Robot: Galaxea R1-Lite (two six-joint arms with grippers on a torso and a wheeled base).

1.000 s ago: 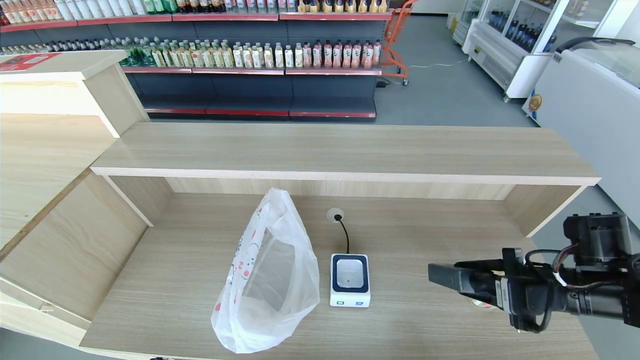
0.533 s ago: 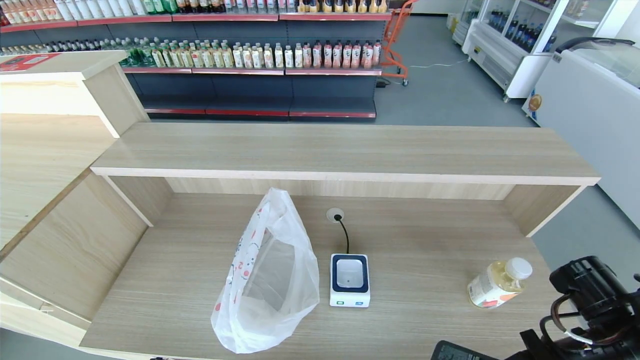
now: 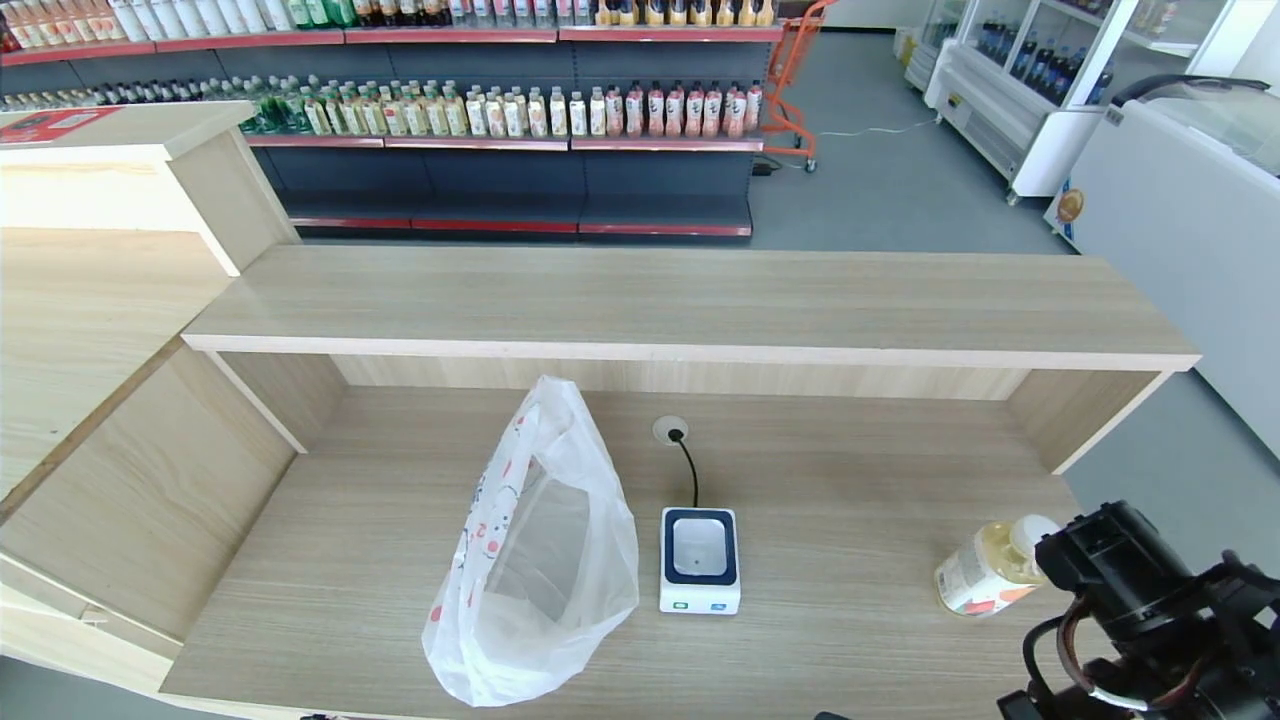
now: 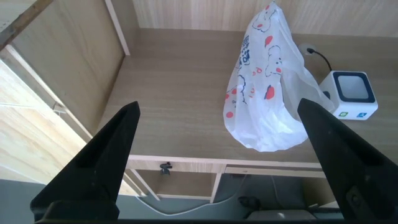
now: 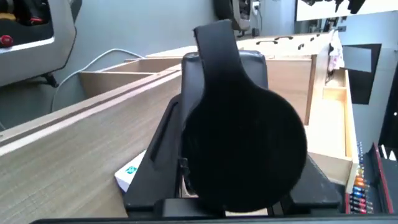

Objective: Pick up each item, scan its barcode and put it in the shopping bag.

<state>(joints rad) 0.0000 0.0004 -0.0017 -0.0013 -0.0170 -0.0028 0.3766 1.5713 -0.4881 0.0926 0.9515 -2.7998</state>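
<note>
Left fingers [image 4: 102, 165] gape; pale-yellow bottle [image 3: 978, 572] wears a white cap.

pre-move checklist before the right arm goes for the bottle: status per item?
1. Bottle lying free on the counter, no gripper on it: ok.
2. Bottle's barcode side known: cannot tell; the right arm also hides part of its cap.
3. Scanner window facing up and uncovered: ok.
4. Shopping bag standing beside the scanner, on its left: ok.
5. Bag mouth open wide enough for the bottle: cannot tell.
6. Left gripper open and empty: ok.
</note>
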